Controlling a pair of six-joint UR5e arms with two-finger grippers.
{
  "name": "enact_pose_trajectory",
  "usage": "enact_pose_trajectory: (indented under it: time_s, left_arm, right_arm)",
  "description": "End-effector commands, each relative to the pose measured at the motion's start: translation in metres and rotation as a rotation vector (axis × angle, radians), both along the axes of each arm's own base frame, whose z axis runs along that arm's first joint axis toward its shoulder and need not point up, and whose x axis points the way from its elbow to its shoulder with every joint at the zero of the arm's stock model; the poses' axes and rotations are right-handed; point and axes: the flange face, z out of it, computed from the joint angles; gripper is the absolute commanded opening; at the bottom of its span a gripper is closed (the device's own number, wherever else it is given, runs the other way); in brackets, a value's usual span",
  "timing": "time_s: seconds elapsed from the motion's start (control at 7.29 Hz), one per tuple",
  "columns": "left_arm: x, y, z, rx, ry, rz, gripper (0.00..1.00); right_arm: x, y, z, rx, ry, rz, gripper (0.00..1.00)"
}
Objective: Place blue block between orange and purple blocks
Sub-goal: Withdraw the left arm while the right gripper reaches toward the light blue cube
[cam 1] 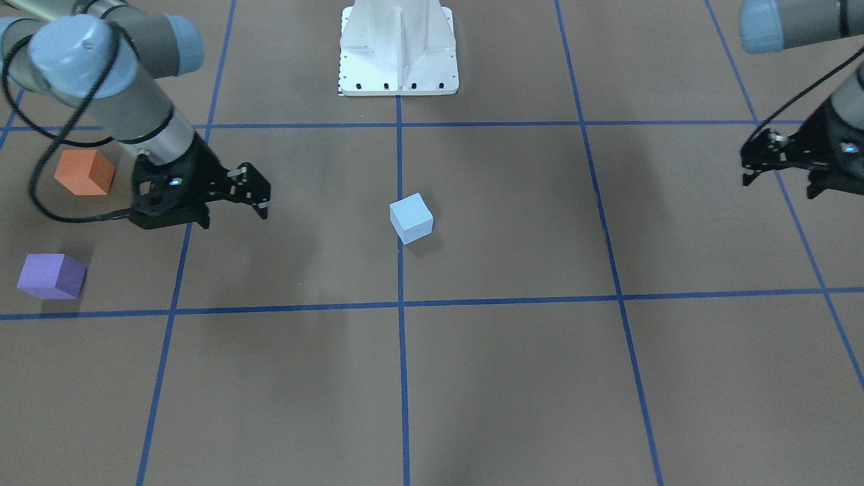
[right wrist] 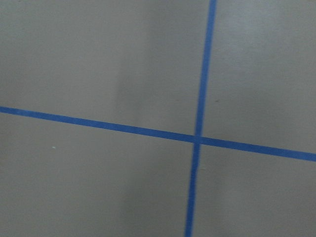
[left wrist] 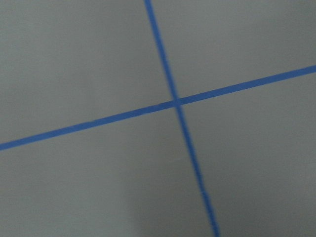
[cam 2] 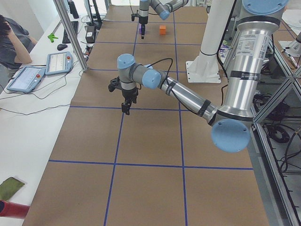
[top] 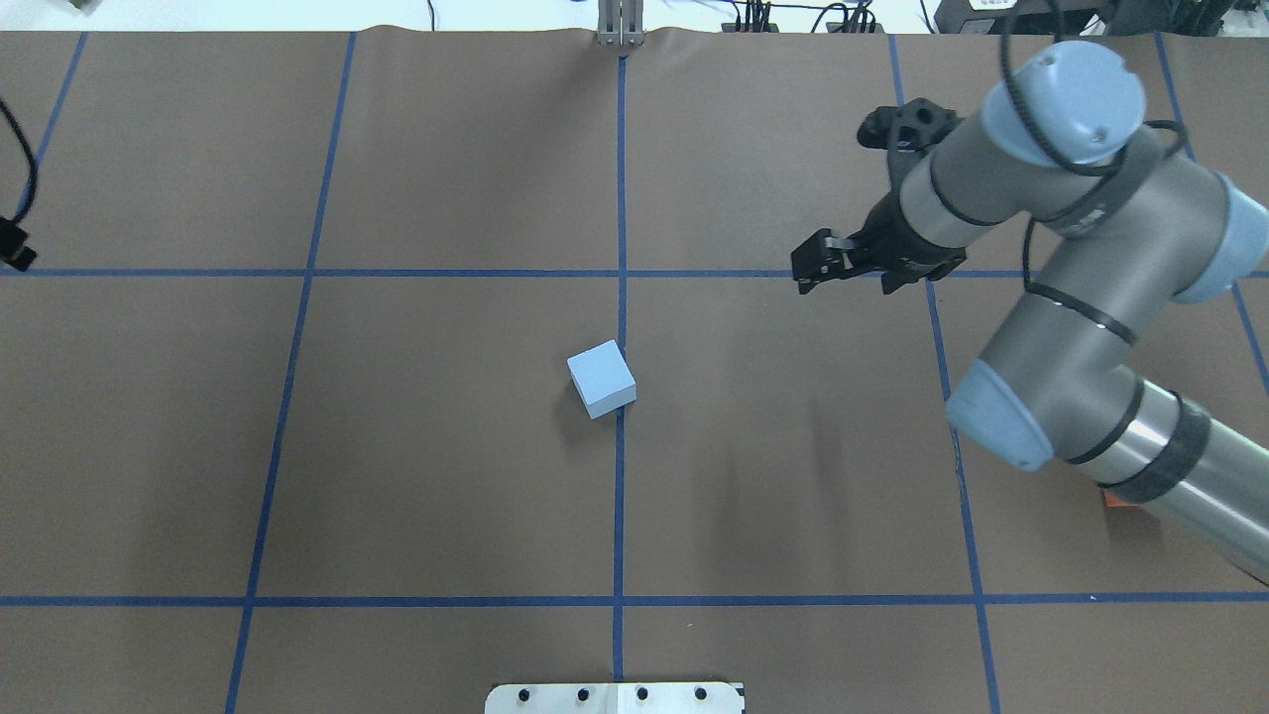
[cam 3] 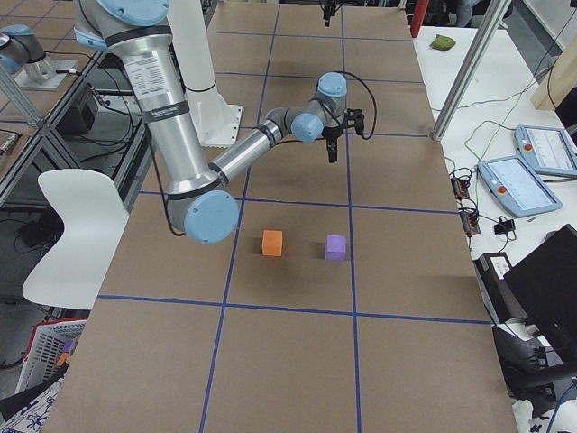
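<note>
Two grey arms with pale blue joint caps reach out over the worktop (top: 446, 496). The right arm (top: 1081, 327) enters from the right edge, bends sharply at the elbow and holds its wrist out toward the far side. The right gripper (top: 843, 288) points straight down and hangs clear of the worktop, its two black fingers (cam 1: 263, 206) spread apart and holding nothing. The left arm (cam 2: 188, 96) is raised and sharply bent at the elbow, reaching toward the left edge. The left gripper (cam 1: 777, 187) also points down, above the worktop near that edge, with its fingers apart and empty.
</note>
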Motion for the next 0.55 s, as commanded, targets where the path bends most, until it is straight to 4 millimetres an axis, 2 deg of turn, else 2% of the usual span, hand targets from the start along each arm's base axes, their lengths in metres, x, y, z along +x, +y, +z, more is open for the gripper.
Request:
enact_pose_trajectory:
  time_s: [0.0,0.14,0.27,0.41]
  left_arm:
    - [-0.118,0.002,0.115,-0.038,-0.036,0.015,1.00]
    - [-0.167,0.013,0.161,-0.065,-0.024,-0.012,1.00]
    - [-0.209,0.024,0.162,-0.044,0.009,-0.061,1.00]
    - [-0.209,0.027,0.162,-0.050,0.048,-0.071,1.00]
  right_arm:
    - [-0.081,0.037,-0.086,0.042,0.049,-0.008,1.00]
    - [-0.110,0.043,-0.107,0.071,0.052,-0.022,1.00]
    - [-0.149,0.049,-0.123,0.108,0.080,-0.036,1.00]
    - [-0.176,0.061,-0.115,0.168,0.132,-0.049,1.00]
